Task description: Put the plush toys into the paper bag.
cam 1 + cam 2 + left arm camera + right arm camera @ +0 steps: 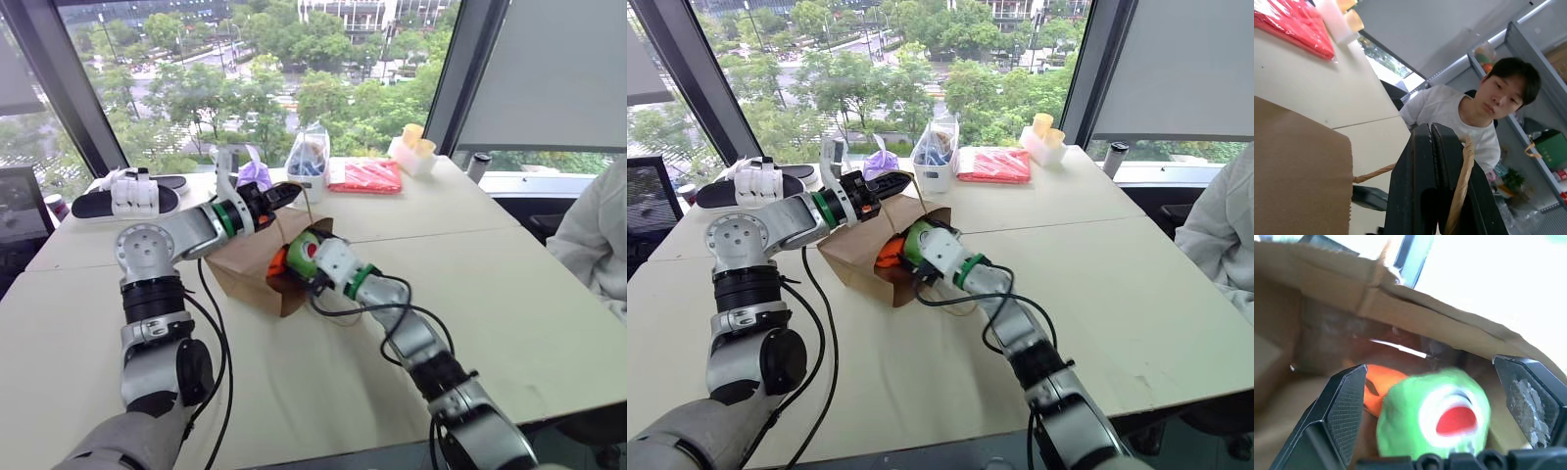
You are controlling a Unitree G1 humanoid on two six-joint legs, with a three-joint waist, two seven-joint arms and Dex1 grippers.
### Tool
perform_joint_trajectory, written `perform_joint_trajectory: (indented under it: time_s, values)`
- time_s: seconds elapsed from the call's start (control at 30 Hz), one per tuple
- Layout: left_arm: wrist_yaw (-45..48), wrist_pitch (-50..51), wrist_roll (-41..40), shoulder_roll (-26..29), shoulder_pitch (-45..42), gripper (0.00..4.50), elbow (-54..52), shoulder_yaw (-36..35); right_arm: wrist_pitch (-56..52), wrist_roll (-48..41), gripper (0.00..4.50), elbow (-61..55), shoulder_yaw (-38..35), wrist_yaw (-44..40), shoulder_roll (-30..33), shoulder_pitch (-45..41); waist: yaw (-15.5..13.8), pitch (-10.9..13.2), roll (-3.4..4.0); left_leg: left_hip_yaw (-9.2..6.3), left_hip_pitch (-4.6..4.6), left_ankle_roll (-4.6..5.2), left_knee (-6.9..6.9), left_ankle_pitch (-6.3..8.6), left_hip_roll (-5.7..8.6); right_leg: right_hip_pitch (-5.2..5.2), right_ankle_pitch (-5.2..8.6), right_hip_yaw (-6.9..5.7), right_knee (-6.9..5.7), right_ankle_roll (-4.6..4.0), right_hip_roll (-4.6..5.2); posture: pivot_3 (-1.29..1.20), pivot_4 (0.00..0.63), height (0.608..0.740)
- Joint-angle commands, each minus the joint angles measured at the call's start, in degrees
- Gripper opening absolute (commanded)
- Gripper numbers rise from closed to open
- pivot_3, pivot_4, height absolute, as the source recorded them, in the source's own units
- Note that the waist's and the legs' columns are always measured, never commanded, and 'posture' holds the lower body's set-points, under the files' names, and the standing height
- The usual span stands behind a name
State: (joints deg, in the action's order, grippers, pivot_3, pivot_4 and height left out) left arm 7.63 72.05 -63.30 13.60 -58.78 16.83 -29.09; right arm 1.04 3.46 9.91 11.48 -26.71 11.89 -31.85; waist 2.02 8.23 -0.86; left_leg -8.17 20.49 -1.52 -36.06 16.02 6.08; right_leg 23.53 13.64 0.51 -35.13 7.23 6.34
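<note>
Right gripper (pixel 1440 401) reaches level, fingers spread apart around nothing, before fuzzy green toy (pixel 1435 416); left gripper (pixel 289 192) pinches brown paper bag's (pixel 250 264) twisted handle (pixel 1462 181)

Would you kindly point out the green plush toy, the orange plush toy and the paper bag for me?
green plush toy (pixel 1442 423): right wrist view, on its red-and-white mouth patch.
orange plush toy (pixel 1378 382): right wrist view, on its visible side.
paper bag (pixel 857 250): right eye view, on its outer wall.

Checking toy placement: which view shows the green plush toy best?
The right wrist view: the green plush toy lies inside the paper bag beside the orange plush toy, its red mouth patch visible. Both eye views show it partly, at the bag's mouth.
</note>
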Motion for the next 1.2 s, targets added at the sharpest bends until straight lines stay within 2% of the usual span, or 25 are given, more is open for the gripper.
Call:
perform_joint_trajectory:
  time_s: [0.03, 0.2, 0.37, 0.63, 0.83, 0.93, 1.17, 1.2]
  values:
    - [0.2, -0.6, -1.7, 0.9, -0.8, 0.0, -1.3, -0.8, -9.0, -4.8, 4.43, -10.4, -5.9, -0.7, 3.0, 3.5, -0.2, 0.0, 0.0, 0.0, 0.0, 0.0, -0.01, 0.0, 0.0, -0.01, 0.0, 0.0, -0.01, 0.0, 0.0, 0.0, 0.15, 0.74]
    - [0.5, -0.7, -1.8, 1.8, -1.2, 0.0, -0.5, -1.0, -27.1, -11.9, 4.43, -18.0, -13.4, -1.0, 6.9, 12.3, -1.1, 0.0, 0.0, 0.03, -0.05, 0.0, 0.02, 0.0, -0.05, -0.02, 0.01, 0.03, -0.03, 0.0, -0.06, 0.0, 0.15, 0.74]
    - [0.7, -1.0, -1.8, 2.3, -1.1, 0.0, -0.1, -1.1, -47.8, -29.2, 4.43, -24.8, -22.3, 0.1, 1.7, 17.2, -1.2, 0.0, 0.0, 0.1, -0.04, 0.01, 0.01, 0.0, -0.08, 0.0, 0.01, 0.14, -0.02, 0.0, -0.09, 0.0, 0.15, 0.74]
    - [0.8, -1.3, -1.9, 1.9, -0.9, 0.0, -0.3, -0.8, -58.2, -40.4, 4.43, -28.2, -24.9, 5.5, -6.5, 19.7, -1.3, 0.0, 0.0, 0.11, -0.05, 0.02, 0.01, 0.01, -0.1, 0.0, 0.01, 0.19, -0.02, 0.0, -0.13, 0.0, 0.15, 0.74]
    - [0.8, -1.4, -1.8, 1.8, -1.0, 0.0, -0.1, -0.8, -58.2, -39.7, 4.43, -26.7, -20.7, 6.8, -7.0, 20.7, -1.3, 0.0, -0.01, 0.12, -0.06, 0.04, 0.01, 0.03, -0.07, 0.0, 0.01, 0.21, -0.02, 0.0, -0.13, 0.0, 0.15, 0.74]
    - [0.8, -1.4, -1.7, 1.8, -1.0, 0.0, -0.2, -0.8, -56.6, -40.2, 3.66, -25.8, -21.5, 7.8, -8.2, 19.6, -1.2, 0.0, -0.01, 0.12, -0.07, 0.04, 0.03, 0.03, -0.11, 0.01, 0.01, 0.21, -0.02, 0.0, -0.17, 0.0, 0.15, 0.74]
    - [1.4, -1.7, -1.2, 2.3, -1.2, 0.0, 0.2, -0.5, -54.7, -41.8, 0.17, -25.2, -23.8, 8.4, -7.9, 17.4, -1.4, 0.0, -0.01, 0.13, -0.04, 0.04, 0.02, 0.03, -0.11, 0.03, 0.01, 0.24, -0.04, 0.0, -0.17, 0.0, 0.15, 0.74]
    - [1.6, -1.7, -1.1, 2.4, -1.2, 0.0, 0.2, -0.4, -54.6, -42.4, 0.07, -25.2, -24.2, 8.3, -7.9, 17.1, -1.4, 0.0, -0.01, 0.13, -0.04, 0.04, 0.02, 0.03, -0.11, 0.03, 0.01, 0.24, -0.03, 0.0, -0.17, 0.0, 0.15, 0.74]
